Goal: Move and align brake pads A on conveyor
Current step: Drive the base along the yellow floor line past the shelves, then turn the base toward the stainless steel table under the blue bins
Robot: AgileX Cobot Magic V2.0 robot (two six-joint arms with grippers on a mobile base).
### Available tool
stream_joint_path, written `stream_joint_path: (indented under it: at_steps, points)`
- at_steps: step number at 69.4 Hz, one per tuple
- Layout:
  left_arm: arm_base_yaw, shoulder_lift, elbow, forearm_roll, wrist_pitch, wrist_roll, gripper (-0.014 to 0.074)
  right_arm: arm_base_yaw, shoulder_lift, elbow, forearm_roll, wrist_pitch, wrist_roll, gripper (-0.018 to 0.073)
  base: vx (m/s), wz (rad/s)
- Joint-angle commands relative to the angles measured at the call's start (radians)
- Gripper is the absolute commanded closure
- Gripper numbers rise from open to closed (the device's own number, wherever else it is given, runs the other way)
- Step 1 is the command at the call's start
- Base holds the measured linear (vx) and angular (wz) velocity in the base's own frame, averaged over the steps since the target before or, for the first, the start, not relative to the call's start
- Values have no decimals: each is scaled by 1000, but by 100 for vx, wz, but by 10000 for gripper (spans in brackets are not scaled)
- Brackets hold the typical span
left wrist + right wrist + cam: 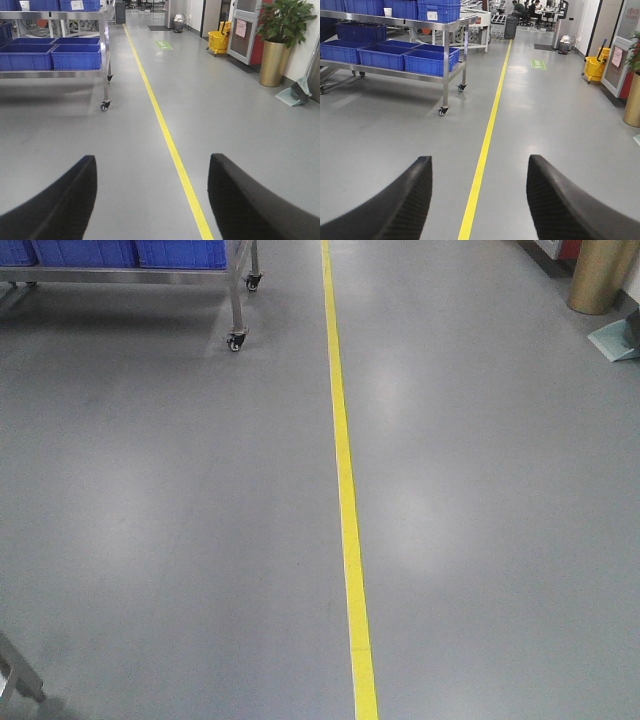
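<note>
Plainly, the brake pads A and the conveyor do not show in any of the three views, so I cannot tell where they lie relative to either gripper, nor how they look. The left gripper [152,159] hangs above the grey floor [250,130] with its two dark fingers [65,200] spread wide and nothing between them. The yellow line [170,140] painted on the floor runs through the gap. The right gripper [480,159] is spread in the same way and holds nothing, and the yellow line passes between its fingers too.

To the left of the yellow line stands a steel rack [420,75] on small castors, and blue bins [385,55] sit on its shelves. To the right of the line, in the left wrist view, a golden planter [271,62] with a green plant stands by the wall. A pale dustpan [292,95] lies just beside the planter, and a yellow mop bucket [220,42] is farther back. A green mark [163,45] is on the floor just right of the line, far down the aisle.
</note>
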Motion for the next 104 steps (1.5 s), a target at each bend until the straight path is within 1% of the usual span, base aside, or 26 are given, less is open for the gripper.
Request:
stream_joint_path:
  at_steps: [1,36,51,104]
  points:
    - [-3,7,-26,-2,-78,-1,132,2,10,-27,-4,-77,-10,144,50,3]
    - [-3,7,-26,-2,-79,-1,132,2,10,-27,-4,-77,-10,144,46,4]
    - [-3,7,-26,-2,-79,-1,132,0,10,-27,-4,-78,-10,144,36,26]
    - [-3,7,-26,-2,-78,-1,132,0,10,-27,-4,-77,-10,144,24,83]
